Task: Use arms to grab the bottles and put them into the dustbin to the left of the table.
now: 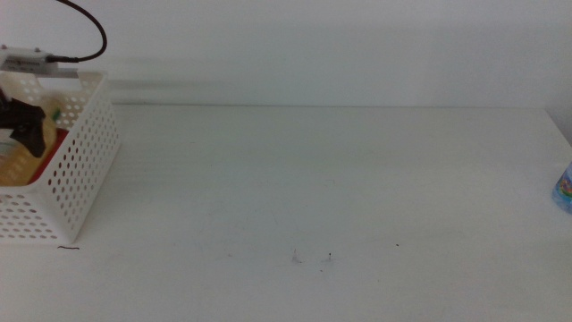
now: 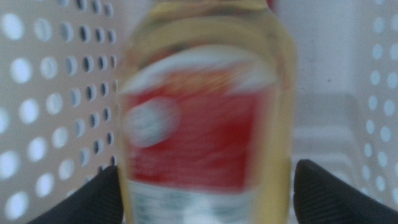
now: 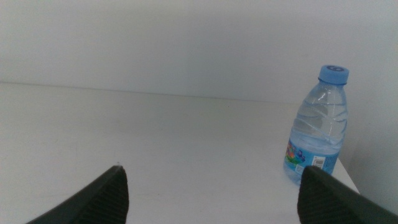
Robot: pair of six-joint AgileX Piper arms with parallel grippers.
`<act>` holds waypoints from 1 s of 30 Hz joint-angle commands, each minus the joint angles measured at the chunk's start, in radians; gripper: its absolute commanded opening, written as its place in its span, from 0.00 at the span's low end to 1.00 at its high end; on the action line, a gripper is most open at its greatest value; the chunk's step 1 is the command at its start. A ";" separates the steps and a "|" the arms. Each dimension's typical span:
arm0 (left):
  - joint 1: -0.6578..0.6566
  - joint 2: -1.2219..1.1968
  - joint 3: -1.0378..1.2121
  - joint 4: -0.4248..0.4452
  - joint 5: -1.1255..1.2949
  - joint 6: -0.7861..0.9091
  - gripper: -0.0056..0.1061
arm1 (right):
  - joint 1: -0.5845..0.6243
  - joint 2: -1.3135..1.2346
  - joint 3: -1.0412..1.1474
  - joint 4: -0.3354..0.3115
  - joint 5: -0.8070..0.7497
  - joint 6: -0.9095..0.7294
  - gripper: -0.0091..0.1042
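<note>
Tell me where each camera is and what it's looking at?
Middle view: sits high, looks forward and down over the table; left gripper shows inside the dustbin.
Left wrist view: rides the left arm, looks into the dustbin at the yellow juice bottle between its jaws.
Right wrist view: rides the right arm, looks across the table at the water bottle; open jaws show.
Shared: middle and right wrist views both show the water bottle.

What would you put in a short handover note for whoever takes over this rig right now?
Left gripper: inside the dustbin, open around the yellow juice bottle.
Right gripper: open, empty, high over the table.
Water bottle: upright at the table's right edge.
Something red shows in the dustbin; I cannot tell what.
Left: withdraw the left gripper, then bin the water bottle.
</note>
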 commanded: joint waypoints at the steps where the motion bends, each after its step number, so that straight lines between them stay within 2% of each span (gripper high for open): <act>1: 0.001 -0.027 -0.006 0.024 -0.012 -0.028 0.89 | -0.009 -0.004 0.003 -0.005 -0.013 -0.006 0.90; 8: -0.022 -0.126 -0.006 0.021 -0.012 -0.077 0.89 | -0.009 -0.004 0.003 -0.005 -0.013 -0.006 0.90; 14: -0.104 -0.256 0.004 0.013 -0.012 -0.112 0.89 | -0.009 -0.004 0.003 -0.005 -0.013 -0.006 0.90; 18: -0.189 -0.396 0.104 -0.026 -0.022 -0.111 0.89 | -0.009 -0.004 0.003 -0.005 -0.013 -0.006 0.90; 22: -0.282 -0.592 0.273 -0.056 -0.164 -0.115 0.89 | -0.009 -0.004 0.003 -0.005 -0.013 -0.006 0.90; 25: -0.387 -0.744 0.409 -0.097 -0.275 -0.073 0.89 | -0.009 -0.004 0.003 -0.005 -0.013 -0.006 0.90; 30: -0.559 -0.956 0.633 -0.268 -0.447 0.010 0.89 | -0.009 -0.004 0.003 -0.005 -0.013 -0.006 0.90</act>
